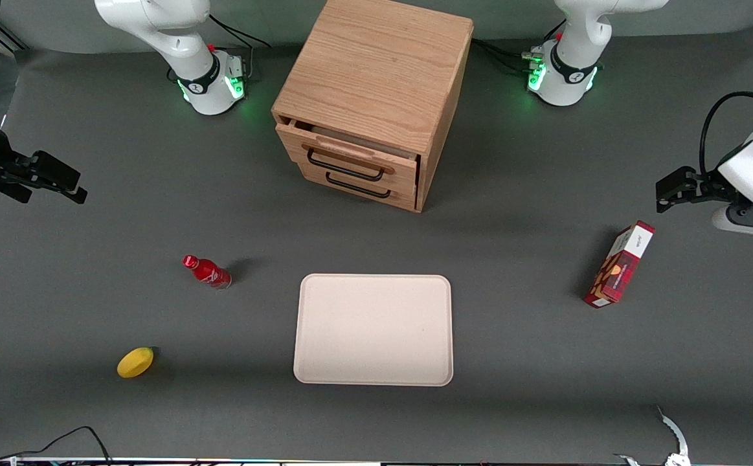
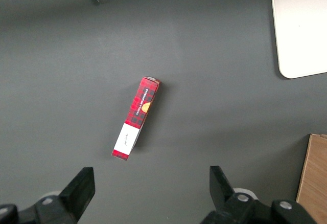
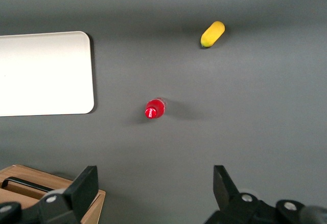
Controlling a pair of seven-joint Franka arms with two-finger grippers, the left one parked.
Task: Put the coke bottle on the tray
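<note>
**End effector wide apart and high above the counter, bottle standing off the tray**

The right arm's black two-finger end effector (image 1: 59, 181) hangs well above the dark grey counter (image 1: 544, 362) at the working arm's end, its fingers (image 3: 84, 185) spread wide and holding nothing. Seen from its wrist camera, the small red coke bottle with a red cap and white script on its label (image 3: 155, 108) stands upright on the counter below, lined up roughly with the gap between the fingers but well apart from them.

In the front view the coke bottle (image 1: 208, 272) stands nearer to the camera than the end effector and lower than it, just beside the large flat pale beige-pink rectangular tray with rounded corners (image 1: 373, 329), not touching its rim. The tray lies farther from the end effector than the bottle does, toward the middle of the counter.

A yellow lemon-shaped object (image 1: 135, 362) rests nearer the camera than the bottle. A light oak two-drawer cabinet with black handles (image 1: 376, 97) stands above the tray, its top drawer slightly open. A red plaid rectangular carton (image 1: 619, 264) lies toward the parked arm's end.
</note>
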